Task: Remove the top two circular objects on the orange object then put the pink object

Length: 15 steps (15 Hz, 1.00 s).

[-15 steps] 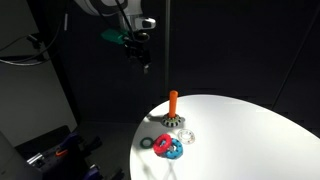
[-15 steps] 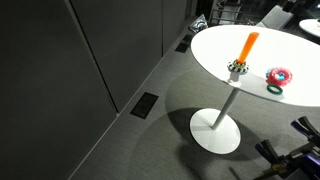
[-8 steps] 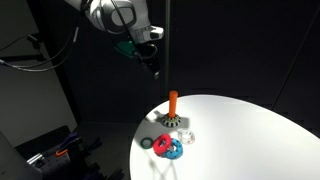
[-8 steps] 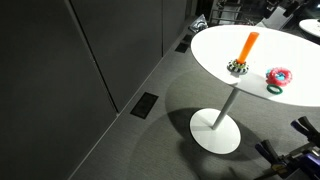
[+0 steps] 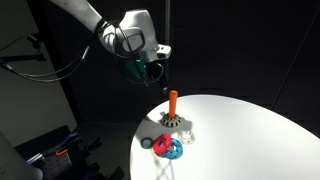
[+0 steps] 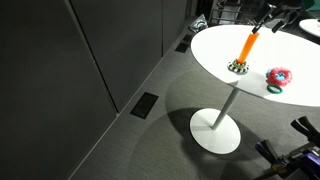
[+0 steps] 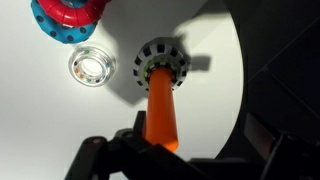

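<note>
Gripper: your gripper point(image 7: 185, 150) stands wide, with its two fingers far apart at the lower edge of the wrist view, and it holds nothing.
Gripper place: in an exterior view it hangs in the air at 11 o'clock of the top of the orange peg point(image 5: 173, 102), near it but not touching. In the wrist view the peg's upper end shows between the two fingers.
Arm: your arm point(image 5: 112, 28) reaches in from 10 o'clock in that exterior view.
Orange peg: it stands upright on the white bench point(image 5: 250, 130), not far from the rim.
Toothed ring: a black-and-white toothed ring point(image 7: 160, 64) sits around the foot of the peg. You cannot tell from these views whether a second ring lies under it.
Pink ring: the pink ring point(image 7: 68, 10) lies at 10 o'clock of the peg's foot in the wrist view. It rests on top of the blue ring point(image 7: 65, 37) and is partly cut off by the upper edge.
Clear ring: a clear ring point(image 7: 88, 68) lies flat on the bench at 9 o'clock of the toothed ring, just beside it but apart.
Dark green ring: in an exterior view the dark green ring point(image 5: 147, 143) lies at 9 o'clock of the pink-on-blue pair, close to the bench rim.
</note>
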{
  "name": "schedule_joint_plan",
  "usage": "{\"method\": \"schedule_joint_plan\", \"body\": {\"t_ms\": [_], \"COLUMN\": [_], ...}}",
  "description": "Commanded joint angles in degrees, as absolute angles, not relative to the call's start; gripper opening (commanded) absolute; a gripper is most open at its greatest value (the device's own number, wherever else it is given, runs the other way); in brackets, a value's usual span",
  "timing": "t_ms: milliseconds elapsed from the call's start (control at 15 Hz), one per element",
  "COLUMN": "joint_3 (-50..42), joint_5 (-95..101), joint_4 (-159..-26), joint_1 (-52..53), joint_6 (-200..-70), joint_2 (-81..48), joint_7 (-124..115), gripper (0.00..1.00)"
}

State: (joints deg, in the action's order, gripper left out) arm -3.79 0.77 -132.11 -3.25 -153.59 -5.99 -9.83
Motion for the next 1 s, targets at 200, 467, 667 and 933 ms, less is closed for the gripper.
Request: {"method": "schedule_joint_plan", "body": {"t_ms": [200, 467, 667, 933], "joint_3": [-7.67, -9.88, -10.47, -11.27], "joint_5": [6.09, 6.22, 4.97, 4.2], "joint_4": [-130.8, -129.82, -128.9, -126.65], "joint_1": [-1.62, 0.04, 0.99, 2.24], "joint_6": [-161.65, -165.15, -167.71, -170.28], "joint_2": [-13.96, -18.47, -21.84, -26.23], "joint_7": [-17.58, -18.68, -17.55, -16.95], "gripper": [1.0, 1.0, 1.0, 1.0]}}
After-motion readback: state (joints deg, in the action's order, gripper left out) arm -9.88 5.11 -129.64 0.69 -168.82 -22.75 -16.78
